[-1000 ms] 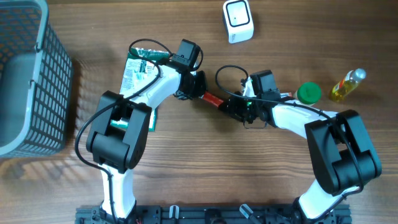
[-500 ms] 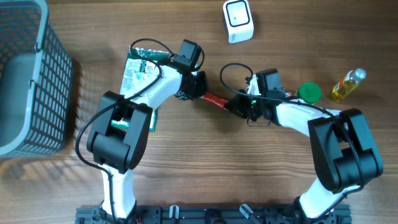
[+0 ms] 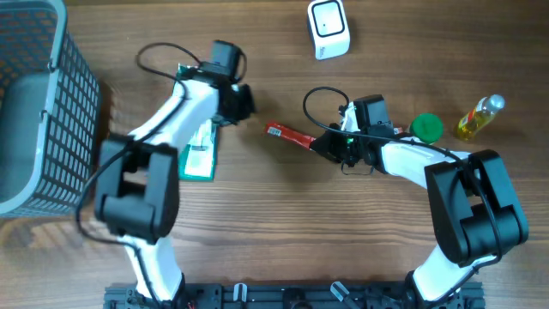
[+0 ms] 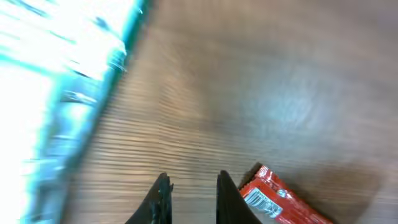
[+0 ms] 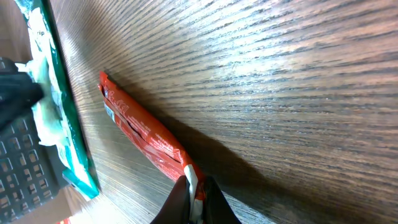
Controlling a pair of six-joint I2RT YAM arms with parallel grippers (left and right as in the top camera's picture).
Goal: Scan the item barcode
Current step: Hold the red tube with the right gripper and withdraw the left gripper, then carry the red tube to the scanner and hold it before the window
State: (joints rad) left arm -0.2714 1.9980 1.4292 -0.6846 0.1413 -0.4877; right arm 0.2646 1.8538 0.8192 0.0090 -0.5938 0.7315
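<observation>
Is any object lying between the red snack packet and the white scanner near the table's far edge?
Nothing on the wooden table blocks that path. The right gripper pinches the red snack packet; toward the white scanner there is bare wood, with only the arm's own black cable looping nearby.

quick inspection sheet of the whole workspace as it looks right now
surface: wooden table, no spills seen
job's things: red packet lying flat, one end in the right gripper; white scanner at the far edge, apart from it
clutter: green-and-white pouch partly under the left arm; green cap; yellow bottle
grippers: right gripper shut on the packet's end; left gripper nearly closed, empty, over bare wood
cables: left wrist cable and right wrist cable loop free, touching no item
surroundings: grey basket at the left edge
</observation>
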